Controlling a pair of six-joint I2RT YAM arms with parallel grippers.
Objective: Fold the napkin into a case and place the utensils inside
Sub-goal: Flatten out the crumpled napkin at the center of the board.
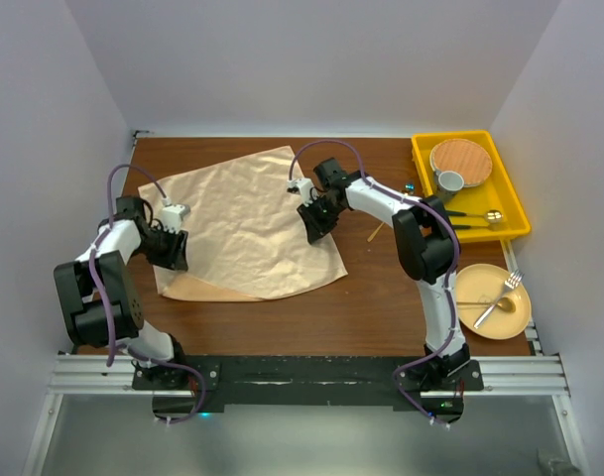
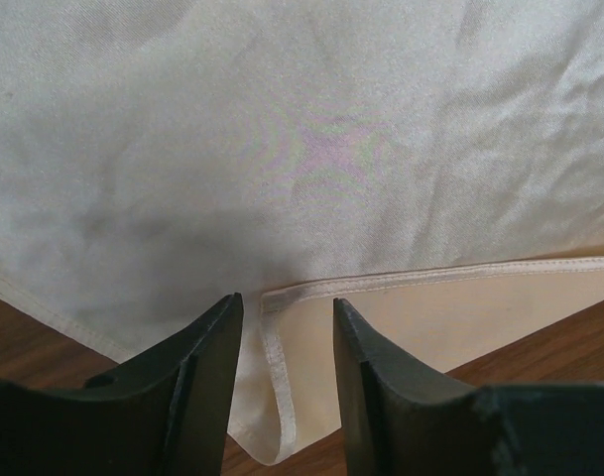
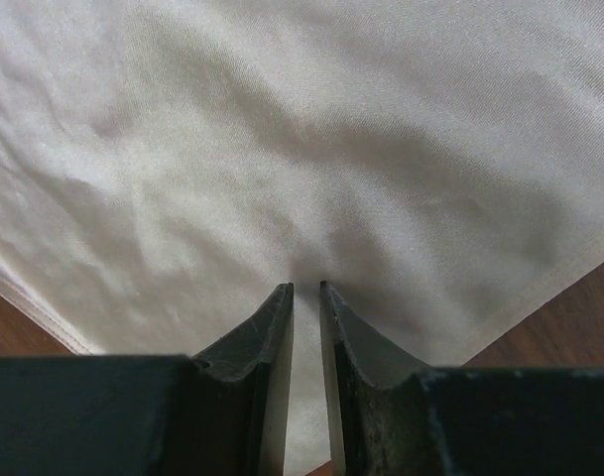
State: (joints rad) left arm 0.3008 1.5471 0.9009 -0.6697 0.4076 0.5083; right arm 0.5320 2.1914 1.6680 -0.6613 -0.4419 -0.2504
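Two risks stand out. If either tool closes on only the top layer, or on too little cloth, the slippery napkin [image 1: 247, 223] could slide free on lifting and the fold would land crooked. A bite that reaches too deep could scrape the surface [image 1: 282, 317] and drag the whole cloth.

The napkin lies spread across the middle of the surface, with two layers showing at its near left corner. Our left tool [image 2: 287, 307] stands apart, the hemmed corner between its fingers, and neither visibly presses it. Our right tool [image 3: 306, 290], at the napkin's right edge, is nearly together, a thin slit left over the cloth; we cannot tell whether it pinches yet. Utensils [image 1: 495, 300] lie on a plate [image 1: 475, 322] at the near right, well apart.
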